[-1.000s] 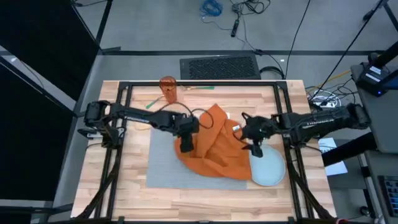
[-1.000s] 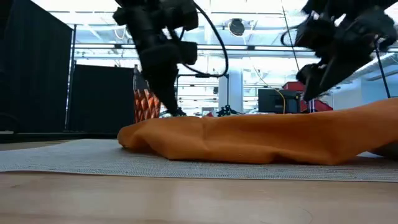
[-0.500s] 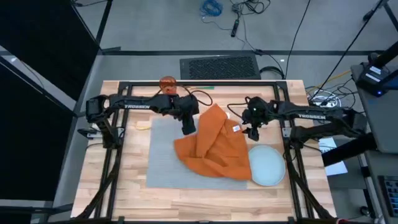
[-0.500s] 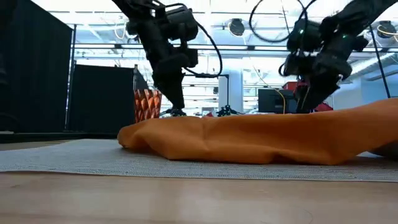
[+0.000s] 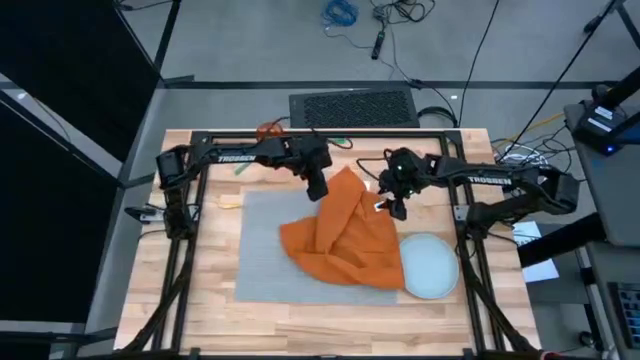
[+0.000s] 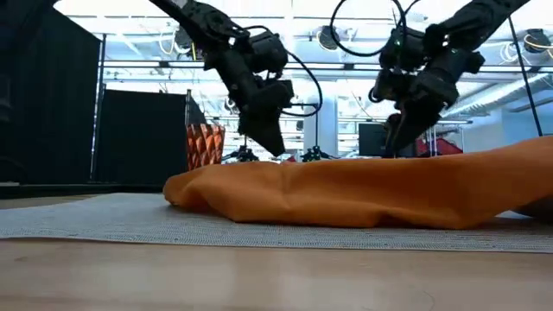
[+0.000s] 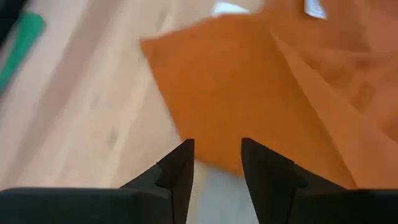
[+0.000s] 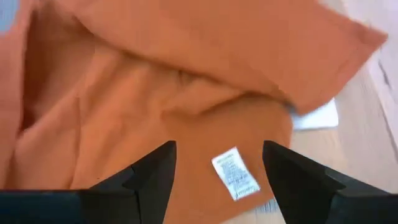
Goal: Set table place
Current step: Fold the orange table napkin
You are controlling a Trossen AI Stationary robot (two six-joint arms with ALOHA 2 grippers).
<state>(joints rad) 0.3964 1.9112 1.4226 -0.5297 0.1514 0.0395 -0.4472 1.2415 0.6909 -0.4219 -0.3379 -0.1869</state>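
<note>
The left gripper [image 5: 318,190] hangs above the far edge of the orange napkin [image 5: 345,232], its fingers [image 7: 177,171] a narrow gap apart with nothing between them, the napkin's corner and a strip of bare wood showing just beyond the tips in the left wrist view. The right gripper [image 5: 393,205] hangs over the napkin's far right side, near a small white care label [image 8: 235,173] sewn to the cloth; its fingers [image 8: 149,174] are spread wide and hold nothing. In the low view both grippers sit above the cloth, the left one [image 6: 270,138] and the right one [image 6: 397,136] each apart from the folds, though whether a fingertip grazes the fabric is hard to tell from there. The napkin lies crumpled in a loose heap across the right half of the grey placemat [image 5: 268,262], which rests flat in the middle of the table [image 5: 200,300]. The round pale plate [image 5: 430,268] sits at the placemat's right edge, with the napkin's lower corner overlapping its rim. An orange faceted cup [image 6: 204,145] stands at the table's far left, behind the left arm, and a green object [image 7: 22,38] lies on the wood near it.
</note>
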